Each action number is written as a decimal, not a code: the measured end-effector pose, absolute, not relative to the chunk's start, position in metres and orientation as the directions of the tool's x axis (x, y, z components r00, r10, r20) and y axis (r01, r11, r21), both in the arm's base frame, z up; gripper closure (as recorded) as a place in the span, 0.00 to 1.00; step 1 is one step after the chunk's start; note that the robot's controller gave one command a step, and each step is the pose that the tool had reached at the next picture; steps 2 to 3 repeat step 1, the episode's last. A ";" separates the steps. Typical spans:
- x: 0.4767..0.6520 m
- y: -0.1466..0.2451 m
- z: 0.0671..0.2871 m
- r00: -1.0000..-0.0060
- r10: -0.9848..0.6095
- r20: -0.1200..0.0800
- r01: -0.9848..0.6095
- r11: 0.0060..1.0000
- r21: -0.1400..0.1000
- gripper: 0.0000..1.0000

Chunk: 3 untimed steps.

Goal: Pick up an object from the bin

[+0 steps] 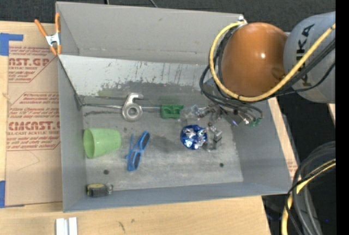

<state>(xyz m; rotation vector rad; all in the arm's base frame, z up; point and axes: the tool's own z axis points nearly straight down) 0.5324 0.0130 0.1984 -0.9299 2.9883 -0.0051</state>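
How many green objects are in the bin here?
2: a light green plastic cup lying on its side at the left, and a small dark green block mid-bin. The arm could hide others.

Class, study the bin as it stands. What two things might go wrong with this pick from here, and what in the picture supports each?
1. The gripper sits at the right edge of the shiny blue rounded thing, not centred over it. Being rounded, it may roll or slip away leftwards.
2. The green block lies close behind the blue thing, so a nudged blue thing might knock into it and disturb it.
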 end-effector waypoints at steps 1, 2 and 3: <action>0.517 -0.018 0.276 -0.638 -0.770 -0.005 -0.770 0.638 -0.005 1.00; 0.517 -0.018 0.276 -0.638 -0.770 -0.005 -0.770 0.638 -0.005 1.00; 0.517 -0.018 0.276 -0.638 -0.770 -0.005 -0.770 0.638 -0.005 1.00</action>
